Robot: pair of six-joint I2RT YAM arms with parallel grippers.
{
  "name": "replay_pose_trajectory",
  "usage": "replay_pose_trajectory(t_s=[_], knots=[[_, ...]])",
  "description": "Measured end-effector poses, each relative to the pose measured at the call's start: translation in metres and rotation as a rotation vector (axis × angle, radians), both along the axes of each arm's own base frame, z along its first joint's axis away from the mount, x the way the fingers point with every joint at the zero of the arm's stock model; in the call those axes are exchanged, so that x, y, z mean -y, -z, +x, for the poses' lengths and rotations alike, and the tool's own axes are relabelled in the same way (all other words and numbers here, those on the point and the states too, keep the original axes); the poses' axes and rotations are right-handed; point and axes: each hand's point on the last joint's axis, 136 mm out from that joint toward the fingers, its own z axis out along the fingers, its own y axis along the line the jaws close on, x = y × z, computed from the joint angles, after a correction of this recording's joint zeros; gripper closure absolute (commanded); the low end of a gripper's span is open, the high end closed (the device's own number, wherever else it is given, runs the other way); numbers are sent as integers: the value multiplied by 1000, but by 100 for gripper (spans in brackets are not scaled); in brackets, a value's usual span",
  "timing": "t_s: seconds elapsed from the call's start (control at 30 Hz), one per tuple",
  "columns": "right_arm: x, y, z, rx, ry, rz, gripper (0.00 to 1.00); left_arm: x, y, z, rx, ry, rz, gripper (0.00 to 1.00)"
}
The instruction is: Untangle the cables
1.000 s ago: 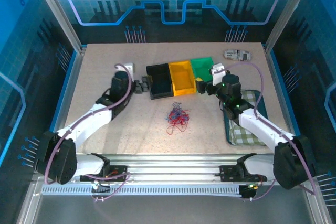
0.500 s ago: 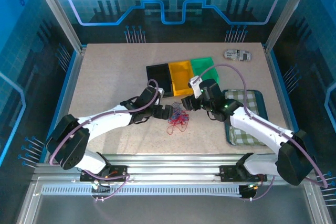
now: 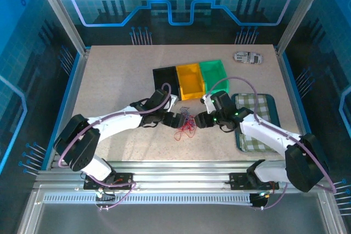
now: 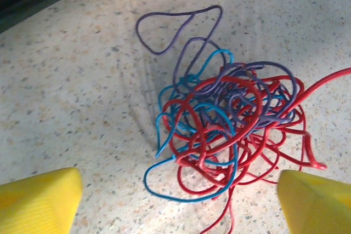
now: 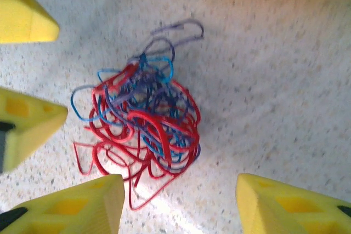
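**Position.** The cables [image 3: 186, 124] lie as one loose ball of red, blue and purple strands on the bench [image 3: 109, 80]. They sit on the near side of the three bins [image 3: 189, 78] and clear of them. A few loops and one red tail stray out from the ball.

**Left gripper** [image 3: 178, 119]. The jaws are wide open and hold nothing. In its wrist view the ball lies on the bench between the two yellow fingertips [image 4: 38, 198], just ahead of them.

**Right gripper** [image 3: 201, 120]. The jaws are about half open and hold nothing. The ball sits between and just ahead of its fingertips [image 5: 82, 206], with the other arm's tips close at the far side.

**Hazards, as judged.**
- Both sets of jaws face the same ball. If both close on its middle, the knot would likely be pinched tighter instead of opened.
- The two sets of fingertips stand near each other. Closing or advancing together risks contact between them.
- The strands are thin and springy. A shallow grip may slip off, or catch several colours at once.
- Pulling without a firm hold on the opposite side would probably drag the whole ball across the bench.
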Motion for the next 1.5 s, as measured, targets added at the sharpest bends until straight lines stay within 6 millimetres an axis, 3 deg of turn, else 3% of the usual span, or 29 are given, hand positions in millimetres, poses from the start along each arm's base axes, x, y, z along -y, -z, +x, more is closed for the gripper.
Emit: replay_pose_trajectory(t_s=[0.13, 0.23, 0.4, 0.6, 0.9, 1.03, 1.2, 1.37, 1.5], knots=[[-7, 28, -13, -135, -47, 11, 54, 9, 5, 2, -14, 46, 0, 24], [-10, 52, -25, -245, -69, 5, 58, 13, 11, 4, -28, 68, 8, 25], [-13, 69, -34, -325, -86, 7, 60, 16, 21, 6, -53, 73, 19, 28], [-18, 66, -28, -318, -89, 15, 60, 18, 32, 6, -72, 84, 31, 32], [-22, 71, -22, -324, -91, 10, 63, 22, 48, 5, -107, 103, 33, 54], [-22, 75, -19, -332, -86, -3, 72, 25, 51, 8, -104, 105, 32, 65], [-17, 81, -14, -331, -70, -53, 98, 25, 54, 9, -106, 101, 32, 78], [-12, 80, -10, -315, -43, -74, 100, 20, 54, 20, -68, 39, 57, 100], [9, 70, 11, -233, 81, -124, 100, 9, 54, 36, -20, -70, 89, 100]])
